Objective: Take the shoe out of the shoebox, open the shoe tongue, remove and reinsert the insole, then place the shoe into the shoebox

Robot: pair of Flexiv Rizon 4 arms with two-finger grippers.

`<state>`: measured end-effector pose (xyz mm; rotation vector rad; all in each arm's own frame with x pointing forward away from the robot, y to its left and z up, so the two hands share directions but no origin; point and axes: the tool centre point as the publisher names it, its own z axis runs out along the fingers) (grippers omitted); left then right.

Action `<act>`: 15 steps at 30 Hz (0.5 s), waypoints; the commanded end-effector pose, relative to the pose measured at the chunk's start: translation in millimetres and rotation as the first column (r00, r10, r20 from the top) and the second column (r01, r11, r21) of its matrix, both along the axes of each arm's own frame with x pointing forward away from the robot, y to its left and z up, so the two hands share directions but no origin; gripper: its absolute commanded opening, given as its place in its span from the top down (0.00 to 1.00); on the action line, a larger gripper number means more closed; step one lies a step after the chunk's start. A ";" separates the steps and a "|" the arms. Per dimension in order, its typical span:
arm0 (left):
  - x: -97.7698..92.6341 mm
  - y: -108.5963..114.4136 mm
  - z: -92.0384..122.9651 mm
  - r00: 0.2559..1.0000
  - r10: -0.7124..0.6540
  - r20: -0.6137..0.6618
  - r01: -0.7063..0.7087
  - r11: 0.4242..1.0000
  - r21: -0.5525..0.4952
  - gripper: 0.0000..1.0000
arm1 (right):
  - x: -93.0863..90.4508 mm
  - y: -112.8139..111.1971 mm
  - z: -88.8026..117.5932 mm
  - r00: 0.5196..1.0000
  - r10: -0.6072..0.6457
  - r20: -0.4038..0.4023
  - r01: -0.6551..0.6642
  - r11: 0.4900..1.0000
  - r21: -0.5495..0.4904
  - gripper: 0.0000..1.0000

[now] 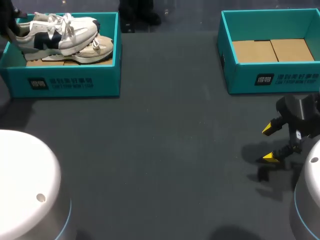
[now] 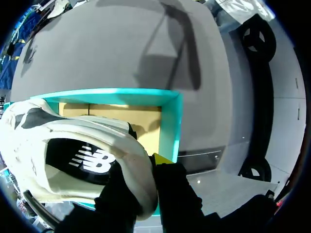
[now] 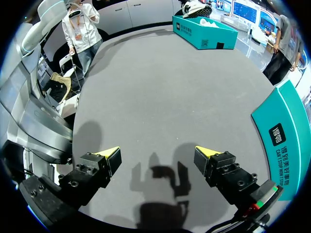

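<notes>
Overhead, you see the shoe (image 1: 60, 32) held above the left box (image 1: 65, 82), with the left arm (image 1: 6, 22) mostly cut off at the edge. The right gripper (image 1: 270, 143) hangs spread wide over the table (image 1: 160, 150), near the right box (image 1: 272, 82). At the left wrist, the left gripper (image 2: 143, 167) pinches the shoe's heel, and one yellow tip is hidden from you. At the right wrist, both fingers stand apart above the table.

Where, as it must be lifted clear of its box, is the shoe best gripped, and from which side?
Grip the heel rim, coming in from behind the heel. The shoe hangs above the box with its opening up and its heel at the box's end. The thin rim fits between two fingers, one inside, one outside. The left gripper appears clamped there.
</notes>
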<state>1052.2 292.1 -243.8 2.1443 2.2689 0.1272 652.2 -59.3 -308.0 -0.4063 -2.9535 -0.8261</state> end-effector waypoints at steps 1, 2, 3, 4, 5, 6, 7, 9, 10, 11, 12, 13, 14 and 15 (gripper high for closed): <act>-8.3 1.6 36.7 1.000 -0.010 0.005 0.010 1.000 -0.014 1.00 | -2.0 -0.1 0.8 1.000 -0.002 0.002 0.002 1.000 -0.003 0.00; -8.1 1.6 42.0 1.000 -0.009 0.008 0.009 1.000 -0.012 1.00 | -2.0 -0.1 0.8 1.000 -0.002 0.002 0.002 1.000 -0.003 0.00; -7.8 1.8 47.8 1.000 -0.010 0.011 0.010 1.000 -0.010 1.00 | -2.0 -0.1 0.8 1.000 -0.002 0.002 0.002 1.000 -0.003 0.00; -8.3 2.2 54.7 1.000 -0.005 0.023 0.005 1.000 -0.004 1.00 | -2.0 -0.1 0.8 1.000 -0.002 0.002 0.002 1.000 -0.003 0.00; -9.2 2.6 61.6 1.000 -0.006 0.027 0.006 1.000 -0.002 1.00 | -2.0 -0.1 0.8 1.000 -0.002 0.002 0.002 1.000 -0.003 0.00; -10.6 3.1 67.6 0.999 -0.005 0.043 0.005 1.000 0.004 1.00 | -2.0 -0.1 0.8 1.000 -0.002 0.002 0.002 1.000 -0.003 0.00; -11.9 3.1 73.0 0.999 0.003 0.051 -0.004 1.000 0.009 1.00 | -2.0 -0.1 0.8 1.000 -0.002 0.002 0.002 1.000 -0.003 0.00; -14.9 2.1 81.1 0.997 0.005 0.071 -0.007 0.999 0.034 1.00 | -2.0 -0.1 0.8 1.000 -0.002 0.002 0.002 1.000 -0.003 0.00; -16.7 1.4 84.3 0.997 0.009 0.081 -0.014 0.998 0.056 1.00 | -2.0 -0.1 0.8 1.000 -0.002 0.002 0.002 1.000 -0.003 0.00; -19.5 0.6 87.6 0.996 0.006 0.086 -0.012 0.998 0.065 1.00 | -2.0 -0.1 0.8 1.000 -0.002 0.002 0.002 1.000 -0.003 0.00; -22.0 -0.1 90.6 0.996 0.011 0.093 -0.018 0.997 0.074 1.00 | -2.0 -0.1 0.8 1.000 -0.002 0.002 0.002 1.000 -0.003 0.00; -25.1 -1.2 93.3 0.995 0.015 0.100 -0.023 0.996 0.086 1.00 | -2.0 -0.1 0.8 1.000 -0.002 0.002 0.002 1.000 -0.003 0.00; -27.5 -2.9 95.3 0.996 0.012 0.093 -0.021 0.995 0.093 1.00 | -2.0 -0.1 0.8 1.000 -0.002 0.002 0.002 1.000 -0.003 0.00; -29.7 -4.4 97.5 0.996 0.016 0.083 -0.024 0.995 0.099 1.00 | -2.0 -0.1 0.8 1.000 -0.002 0.002 0.002 1.000 -0.003 0.00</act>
